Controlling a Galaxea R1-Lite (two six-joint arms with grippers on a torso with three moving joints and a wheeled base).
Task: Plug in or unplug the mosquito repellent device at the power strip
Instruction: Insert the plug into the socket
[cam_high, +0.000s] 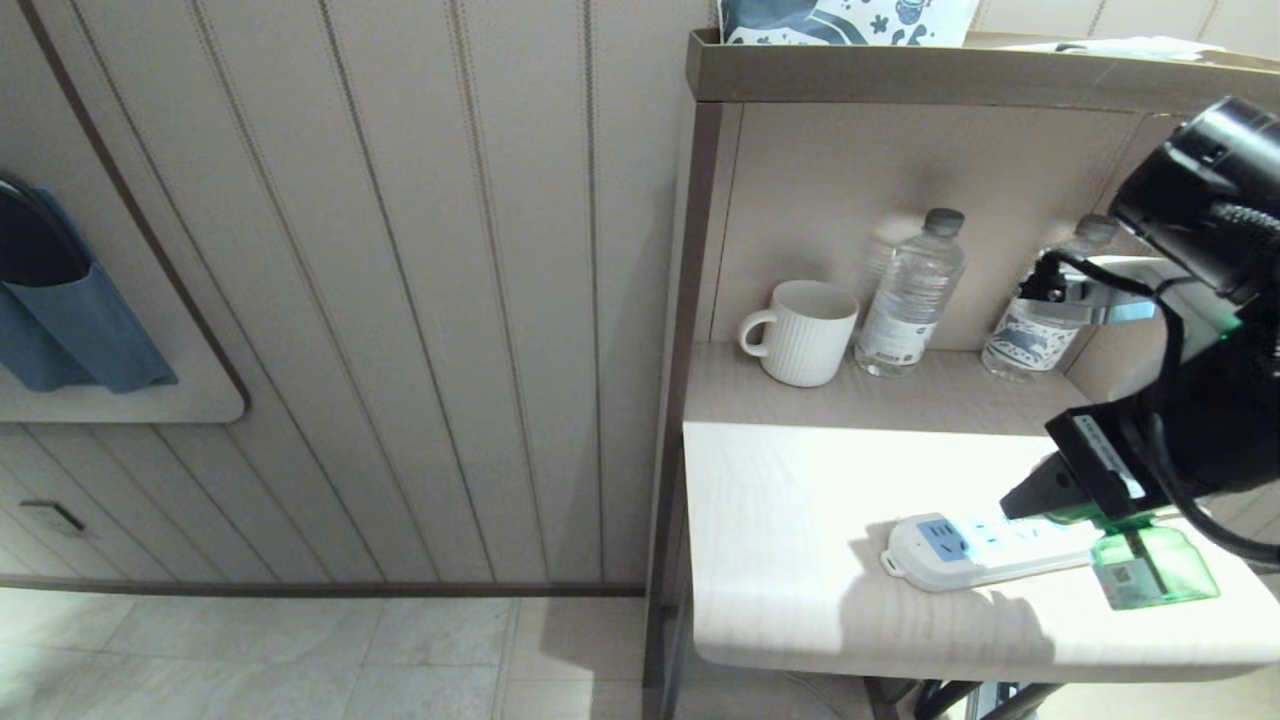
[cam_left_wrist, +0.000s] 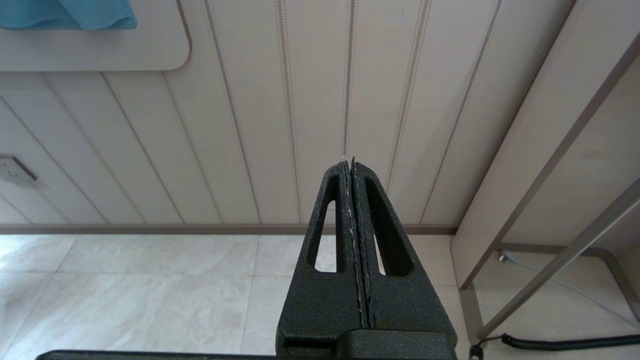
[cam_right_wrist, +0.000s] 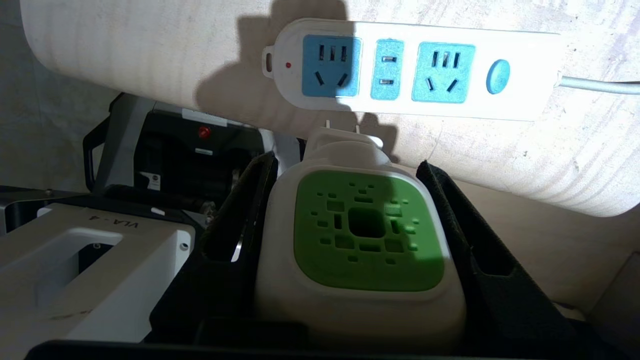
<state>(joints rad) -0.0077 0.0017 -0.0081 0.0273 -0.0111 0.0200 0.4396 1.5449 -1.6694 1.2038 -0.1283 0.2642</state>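
My right gripper (cam_right_wrist: 345, 165) is shut on the mosquito repellent device (cam_right_wrist: 367, 235), a white head with a green perforated top, one finger on each side. Its two metal prongs show bare, clear of the sockets. The power strip (cam_right_wrist: 415, 70) lies flat on the table, white with light-blue socket faces, a round button and a cord at one end. In the head view the right gripper (cam_high: 1040, 500) hovers over the power strip's (cam_high: 960, 550) right part, and the green liquid bottle (cam_high: 1150, 568) hangs below it. My left gripper (cam_left_wrist: 350, 162) is parked, shut and empty, facing wall and floor.
A white ribbed mug (cam_high: 805, 330) and two clear water bottles (cam_high: 910, 295) (cam_high: 1035, 325) stand on the shelf behind the table (cam_high: 800, 500). The table's rounded front edge is close to the strip. My own base shows below that edge in the right wrist view.
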